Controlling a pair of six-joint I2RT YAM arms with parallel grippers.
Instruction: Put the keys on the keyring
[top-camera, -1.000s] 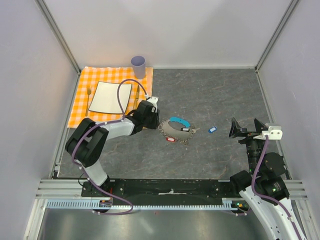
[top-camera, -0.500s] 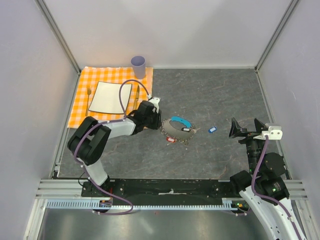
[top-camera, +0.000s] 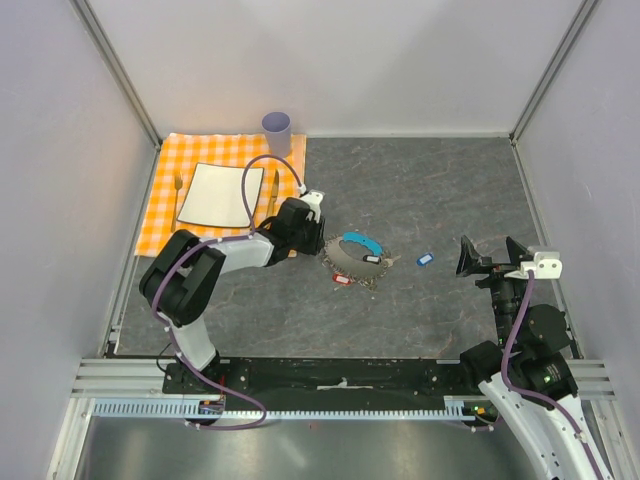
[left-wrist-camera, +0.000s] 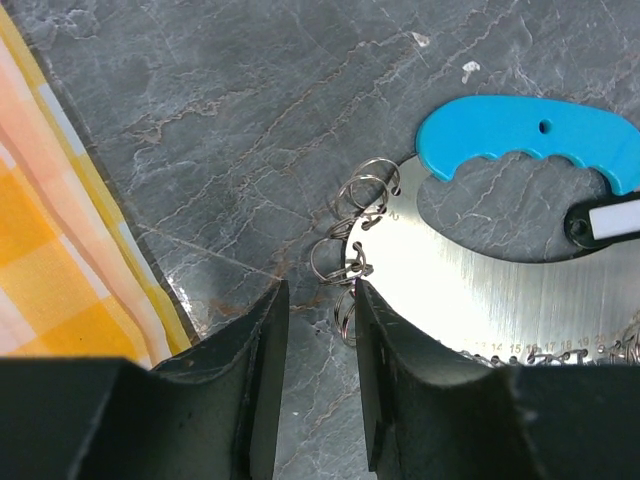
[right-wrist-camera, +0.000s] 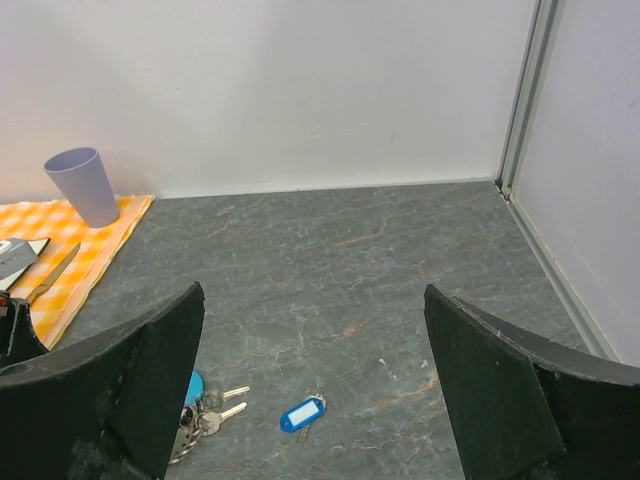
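Observation:
The keyring (top-camera: 352, 262) lies at mid-table, a silver loop with a cyan clasp (top-camera: 360, 243); a red-tagged key (top-camera: 342, 279) lies at its near edge. In the left wrist view the clasp (left-wrist-camera: 520, 140) and several small split rings (left-wrist-camera: 350, 250) lie just ahead of my left gripper (left-wrist-camera: 318, 300). Its jaws stand a narrow gap apart over bare table, and one ring touches the right finger (left-wrist-camera: 375, 380). The left gripper (top-camera: 318, 243) sits at the keyring's left edge. A blue-tagged key (top-camera: 424, 259) lies alone to the right, also in the right wrist view (right-wrist-camera: 303, 413). My right gripper (top-camera: 490, 256) is wide open and empty above the table.
An orange checked cloth (top-camera: 165, 200) at the back left holds a white plate (top-camera: 220, 193), a fork (top-camera: 178, 190) and a knife (top-camera: 273, 190). A lilac cup (top-camera: 277, 130) stands at its far corner. Grey walls with metal posts enclose the table.
My left gripper pushed toward the keyring, then edged a little further right. The keyring and red tag shifted slightly. The right arm barely moved.

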